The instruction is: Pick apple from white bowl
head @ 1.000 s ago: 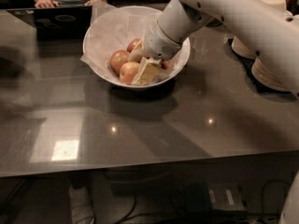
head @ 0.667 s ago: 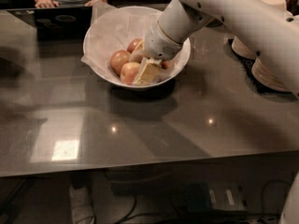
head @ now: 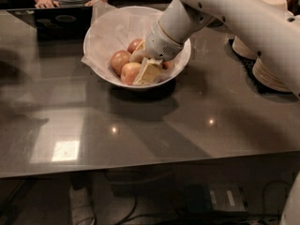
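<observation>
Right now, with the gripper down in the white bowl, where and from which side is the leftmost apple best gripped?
Probably from above, across its round middle. The leftmost apple lies in the white bowl with the sloping wall on its left and another apple close at its right, so only the top is open. The gripper sits low in the bowl, right of both.

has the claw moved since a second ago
No. The claw sits at the same spot inside the white bowl, low against its near rim beside the apples.

Glossy grey table (head: 140,139) reflects lights; cables (head: 125,214) beneath.
</observation>
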